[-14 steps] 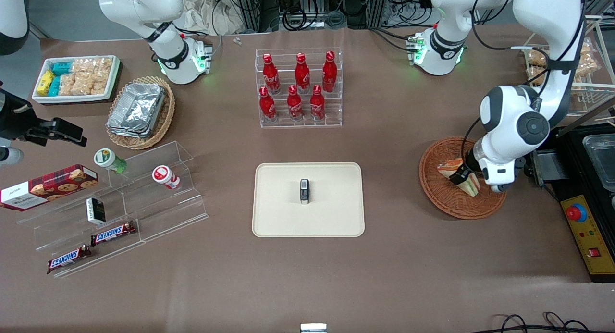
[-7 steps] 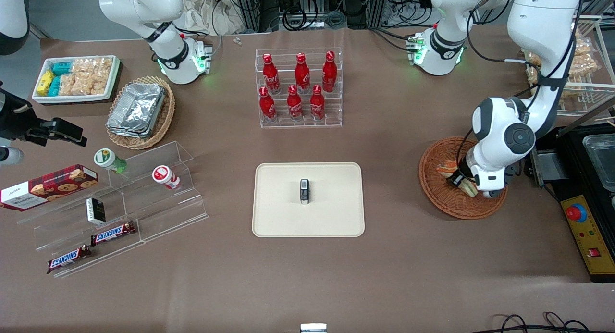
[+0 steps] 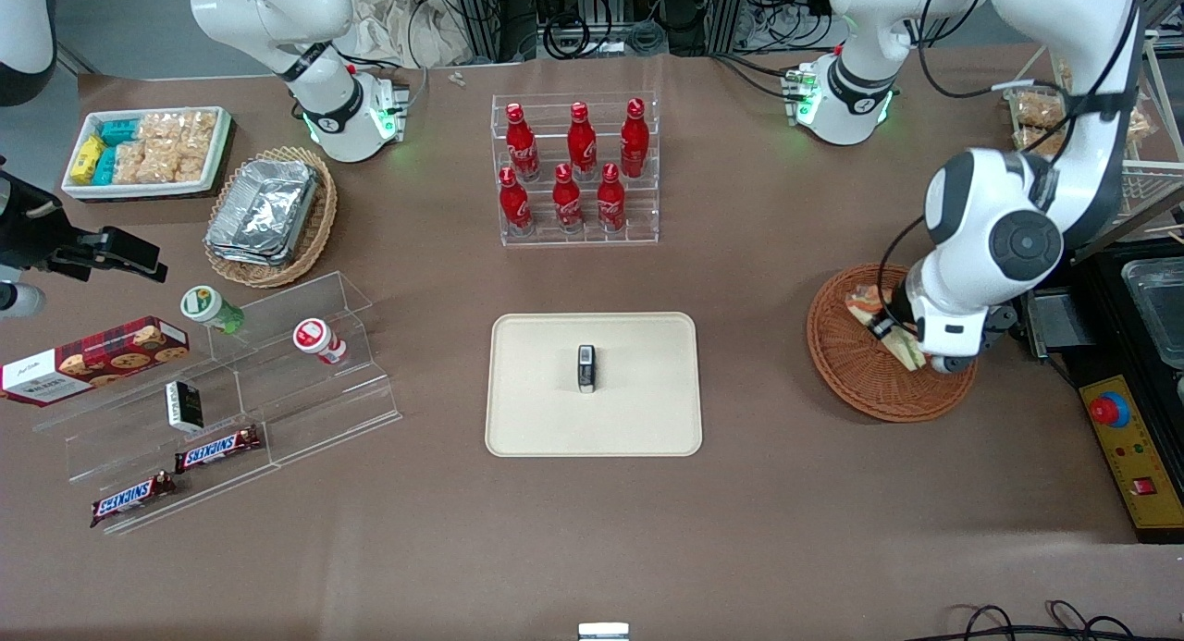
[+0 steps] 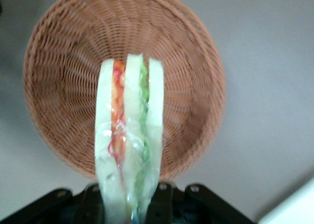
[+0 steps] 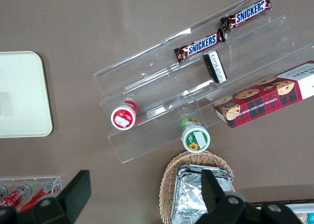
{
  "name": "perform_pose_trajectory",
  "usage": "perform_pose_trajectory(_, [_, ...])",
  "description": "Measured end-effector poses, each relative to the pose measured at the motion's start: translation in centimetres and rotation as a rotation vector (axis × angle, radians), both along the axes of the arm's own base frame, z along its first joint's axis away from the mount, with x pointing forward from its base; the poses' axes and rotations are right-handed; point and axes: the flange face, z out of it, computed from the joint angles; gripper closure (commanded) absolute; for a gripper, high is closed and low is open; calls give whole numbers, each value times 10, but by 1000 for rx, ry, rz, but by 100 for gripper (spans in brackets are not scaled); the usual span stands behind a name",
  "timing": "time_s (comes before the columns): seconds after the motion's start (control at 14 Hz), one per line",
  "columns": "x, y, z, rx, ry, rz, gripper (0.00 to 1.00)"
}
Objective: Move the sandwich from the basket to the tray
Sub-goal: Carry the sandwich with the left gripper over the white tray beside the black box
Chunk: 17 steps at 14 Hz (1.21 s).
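My gripper point(image 3: 890, 334) is over the basket point(image 3: 856, 377), clamped on the sandwich point(image 3: 879, 319), fingers pressing both bread faces. In the wrist view the sandwich point(image 4: 128, 140) stands on edge between my fingers point(image 4: 162, 204), three white bread slices with red-orange filling in one gap and green in the other, clear wrap on it. Basket point(image 4: 59, 62) sits directly below my gripper, woven bottom bare, and the sandwich looks held off it. In the front view the sandwich pokes out from under my wrist, over the basket part farther from the front camera; part of it is hidden by my arm.

Tray point(image 3: 536, 419) is well apart from my gripper, toward the parked arm's end, flat on the brown table point(image 3: 740, 530). A small dark upright item point(image 3: 585, 368) stands at tray centre. Rack of red bottles point(image 3: 578, 171) stands farther from the front camera than the tray, also well away from my gripper.
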Motion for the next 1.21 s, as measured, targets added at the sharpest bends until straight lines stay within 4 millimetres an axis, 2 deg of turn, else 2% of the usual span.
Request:
perform_pose_trajectory(0.07, [-1,-25,29,-5,-3,-68,100])
perform_pose_trajectory(0.14, [-4,-50,49,-15,-8,-152,100])
perform_pose_trajectory(0.21, [-8,-71,61,-29,-14,-228,100])
perform_pose_trajectory(0.43, [-24,-135,70,-89,-47,-390,100])
perform_pose_trajectory(0.57, [-36,-184,62,-136,-93,-477,100])
perform_pose_trajectory(0.71, [-42,-222,41,-185,-117,-543,100])
perform_pose_trajectory(0.79, [-42,-233,26,-192,-125,-574,100])
perform_pose_trajectory(1.21, [-23,-259,-98,-210,-112,-666,100])
